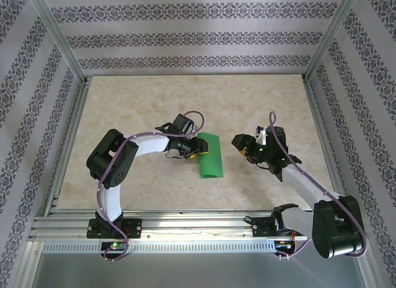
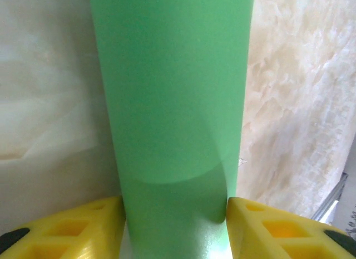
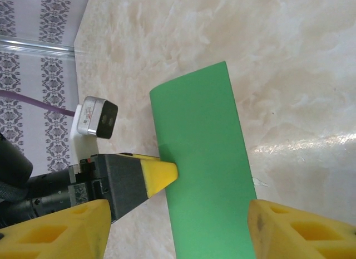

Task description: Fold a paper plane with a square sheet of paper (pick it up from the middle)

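- Left gripper: jaws part open. The paper fills the gap between them and touches both yellow fingers. Cannot tell whether it is clamped or merely touched.
- Right wrist view: one left fingertip sits against the paper's long edge, about halfway along it.
- Right gripper: jaws wide apart, nothing between them, nothing touched. It points toward 9 o'clock, at the paper.
- Paper, top view: near the table's centre, a narrow green oblong rather than a square, with its long axis running 12 to 6 o'clock. The left gripper is at its 9 o'clock, touching. The right gripper is at its 3 o'clock, near but apart.
- Paper, left wrist view: narrows slightly where it passes between the fingers, and a darker curved band crosses it there.
- Table: pale marbled surface. The paper rests on it.
- Surround: metal frame along the 6 o'clock edge, carrying both arm bases. Patterned striped walls at 9, 12 and 3 o'clock.
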Robot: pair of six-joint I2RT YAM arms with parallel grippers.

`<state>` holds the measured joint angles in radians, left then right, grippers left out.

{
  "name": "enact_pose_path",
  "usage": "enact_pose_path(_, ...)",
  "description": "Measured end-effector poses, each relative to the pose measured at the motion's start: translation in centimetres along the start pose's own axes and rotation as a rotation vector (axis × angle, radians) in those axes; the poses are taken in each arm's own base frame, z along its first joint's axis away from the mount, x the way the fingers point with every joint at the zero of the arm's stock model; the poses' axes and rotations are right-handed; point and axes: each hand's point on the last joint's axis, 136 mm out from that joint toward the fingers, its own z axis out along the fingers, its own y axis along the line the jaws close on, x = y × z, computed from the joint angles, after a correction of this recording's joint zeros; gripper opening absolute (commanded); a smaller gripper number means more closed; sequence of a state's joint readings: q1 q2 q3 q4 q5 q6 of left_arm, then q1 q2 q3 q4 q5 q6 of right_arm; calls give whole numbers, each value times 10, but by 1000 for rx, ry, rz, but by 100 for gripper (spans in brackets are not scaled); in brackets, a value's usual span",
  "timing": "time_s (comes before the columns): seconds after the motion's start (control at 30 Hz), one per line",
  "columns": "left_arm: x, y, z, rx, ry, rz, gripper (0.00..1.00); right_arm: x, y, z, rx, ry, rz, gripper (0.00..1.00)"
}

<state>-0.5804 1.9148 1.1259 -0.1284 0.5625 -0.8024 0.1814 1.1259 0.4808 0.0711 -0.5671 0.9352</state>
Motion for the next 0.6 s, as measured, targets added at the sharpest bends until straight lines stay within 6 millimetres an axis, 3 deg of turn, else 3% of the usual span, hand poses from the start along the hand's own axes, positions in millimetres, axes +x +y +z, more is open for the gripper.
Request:
enact_pose_path(0.3, 0, 9, -8, -70, -15, 23, 63, 7, -4, 6, 13, 28, 4, 60)
enact_pose_path(0.47, 2, 14, -12, -103, -13, 26, 63, 10, -7, 9, 24, 43, 9, 56)
enact_pose_path(0.6, 2, 17, -16, -136, -18, 30, 59, 15, -11, 14, 38, 67, 15, 47)
